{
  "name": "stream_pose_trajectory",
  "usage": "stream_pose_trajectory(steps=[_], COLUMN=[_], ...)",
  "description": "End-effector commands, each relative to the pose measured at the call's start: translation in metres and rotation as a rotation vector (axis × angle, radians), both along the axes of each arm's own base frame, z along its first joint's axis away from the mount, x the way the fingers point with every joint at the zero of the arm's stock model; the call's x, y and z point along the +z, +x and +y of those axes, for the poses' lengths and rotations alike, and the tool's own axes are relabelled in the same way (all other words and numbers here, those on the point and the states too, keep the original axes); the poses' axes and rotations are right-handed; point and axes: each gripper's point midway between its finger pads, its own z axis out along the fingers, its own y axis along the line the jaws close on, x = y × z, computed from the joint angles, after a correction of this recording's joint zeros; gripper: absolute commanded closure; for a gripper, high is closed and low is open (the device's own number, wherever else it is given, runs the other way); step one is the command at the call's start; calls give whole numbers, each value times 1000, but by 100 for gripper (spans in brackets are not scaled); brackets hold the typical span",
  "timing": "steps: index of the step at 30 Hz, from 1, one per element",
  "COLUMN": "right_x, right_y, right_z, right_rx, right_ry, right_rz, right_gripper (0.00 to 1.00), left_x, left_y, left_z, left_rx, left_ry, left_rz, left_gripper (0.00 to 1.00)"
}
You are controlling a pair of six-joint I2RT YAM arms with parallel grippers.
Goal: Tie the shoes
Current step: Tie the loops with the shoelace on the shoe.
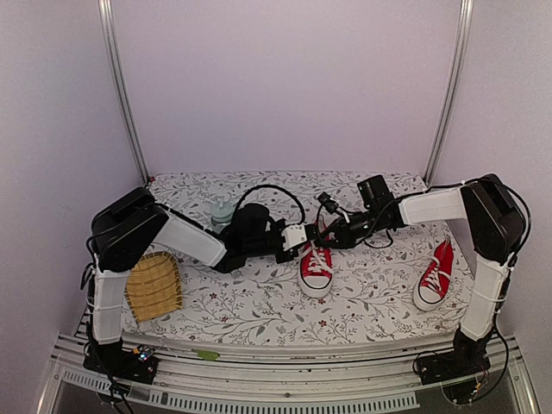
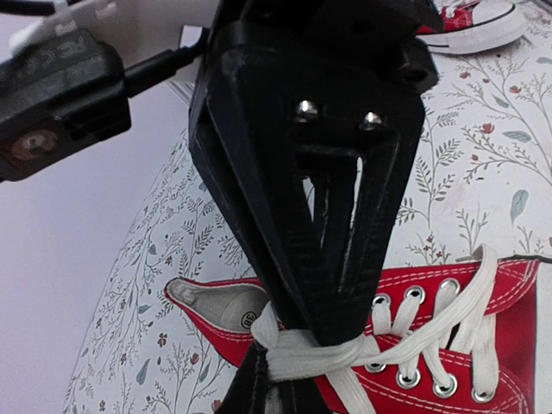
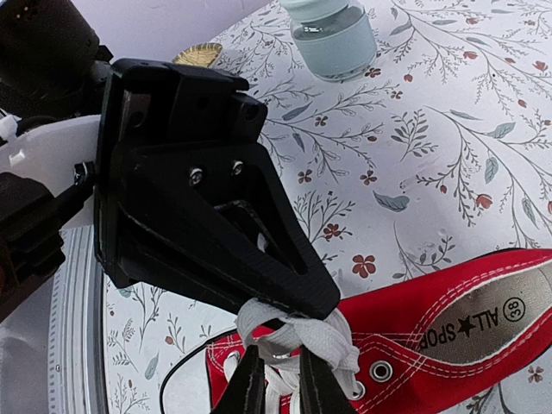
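One red shoe (image 1: 316,272) with white laces lies in the middle of the table, and both grippers meet over its tongue end. The other shoe (image 1: 434,278) lies to the right, untouched. In the left wrist view my left gripper (image 2: 276,392) is shut, with a sliver of white lace (image 2: 345,355) pinched between its tips. That lace wraps around the tips of the right gripper (image 2: 328,328) facing it. In the right wrist view my right gripper (image 3: 285,388) shows a narrow gap between its fingers. The bunched lace knot (image 3: 306,332) sits just above them, under the left gripper's tip (image 3: 315,297).
A woven bamboo tray (image 1: 153,286) lies at the left front of the flower-patterned table. A small glass jar (image 1: 222,211) stands behind the left arm and also shows in the right wrist view as the jar (image 3: 332,34). Black cables loop above the shoe.
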Motion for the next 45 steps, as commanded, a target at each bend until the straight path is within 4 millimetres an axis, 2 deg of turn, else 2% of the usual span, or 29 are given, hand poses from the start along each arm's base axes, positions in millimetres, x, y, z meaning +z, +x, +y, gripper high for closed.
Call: stream_pose_trajectory(steps=[1, 14, 16, 19, 22, 31, 35, 38, 40, 45], right_x=[12, -1, 0, 2, 1, -7, -12, -9, -8, 6], right_y=[13, 26, 23, 15, 9, 6, 6, 7, 11, 17], right_z=[9, 10, 12, 13, 16, 19, 17, 16, 14, 7], right_rx=[-16, -91, -83, -55, -28, -11, -21, -30, -50, -80], right_ry=[31, 14, 32, 64, 75, 54, 33, 26, 9, -7], right_rz=[-30, 18, 37, 57, 80, 101, 108, 93, 76, 25], right_gripper=[83, 82, 76, 72, 72, 73, 79, 93, 99, 99], left_x=[0, 2, 1, 0, -1, -1, -1, -1, 0, -3], left_y=[-2, -2, -2, -2, -2, 0, 0, 1, 1, 3], left_z=[-3, -4, -4, -4, -3, -3, -3, -3, -3, 2], left_rx=[-16, -18, -19, -18, -18, -12, -8, -6, -4, 13], left_ry=[-19, -22, -22, -20, -16, -17, -19, -19, -19, -1], left_rz=[-4, -8, -7, -7, -10, -12, -14, -15, -16, -23], left_gripper=[95, 95, 95, 95, 95, 95, 95, 95, 95, 95])
